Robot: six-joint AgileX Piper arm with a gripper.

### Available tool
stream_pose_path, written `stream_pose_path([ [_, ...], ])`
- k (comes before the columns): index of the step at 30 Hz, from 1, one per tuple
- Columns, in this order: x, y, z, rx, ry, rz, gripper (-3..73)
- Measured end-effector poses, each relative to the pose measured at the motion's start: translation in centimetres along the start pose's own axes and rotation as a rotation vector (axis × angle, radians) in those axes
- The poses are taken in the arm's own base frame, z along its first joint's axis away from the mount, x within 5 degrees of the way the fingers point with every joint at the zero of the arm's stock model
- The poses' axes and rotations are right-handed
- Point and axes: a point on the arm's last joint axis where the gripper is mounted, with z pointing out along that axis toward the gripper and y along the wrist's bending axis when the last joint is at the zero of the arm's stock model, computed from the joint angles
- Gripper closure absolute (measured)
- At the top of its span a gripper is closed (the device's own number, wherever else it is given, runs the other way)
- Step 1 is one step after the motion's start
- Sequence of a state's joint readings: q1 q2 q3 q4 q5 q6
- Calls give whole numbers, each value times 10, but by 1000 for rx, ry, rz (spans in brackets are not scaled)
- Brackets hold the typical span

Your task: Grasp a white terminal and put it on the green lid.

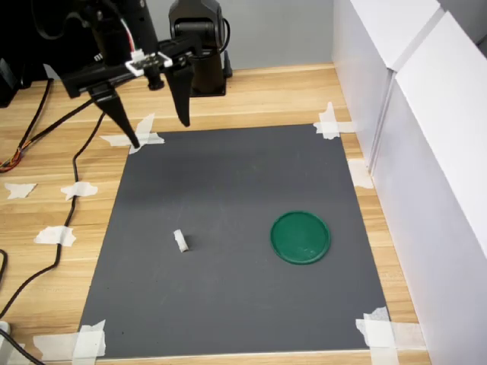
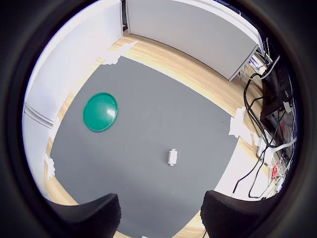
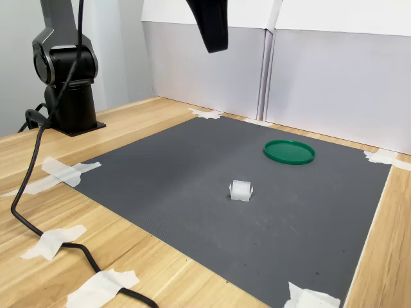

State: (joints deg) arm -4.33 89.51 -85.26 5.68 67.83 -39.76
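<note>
Wooden table (image 1: 266, 95) with a dark grey mat (image 1: 228, 198) taped down at its corners, white panels (image 1: 426, 152) walling off the first exterior view's right side and black cables trailing along that view's left. Arm base (image 1: 199, 53) sits at the far edge of the table. Jaws (image 1: 156, 129) hang high above the far corner of the mat in the first exterior view, spread wide, nothing between them; wrist view shows both fingertips (image 2: 84, 215) parted with only mat between. White terminal (image 1: 181, 241) lies on the mat, near its middle, well apart from the jaws and untouched. Green lid (image 1: 300, 236) rests flat on the mat toward the first exterior view's right, well apart from the terminal, nothing on it. Progress judgement: none of the task is done; the approach, the grasp, the carry and the placing on the lid all remain. Writing: a small red tag at the wrist view's cable clutter is too blurred to read; no brand or label legible anywhere else.
</note>
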Motion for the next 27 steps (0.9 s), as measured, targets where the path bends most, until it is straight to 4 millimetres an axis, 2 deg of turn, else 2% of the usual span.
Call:
stream_pose_path([
  [6, 2, -18, 24, 8, 27, -48, 44],
  [11, 0, -21, 41, -14, 48, -64, 64],
  [27, -3, -30, 94, -41, 109, 73, 65],
])
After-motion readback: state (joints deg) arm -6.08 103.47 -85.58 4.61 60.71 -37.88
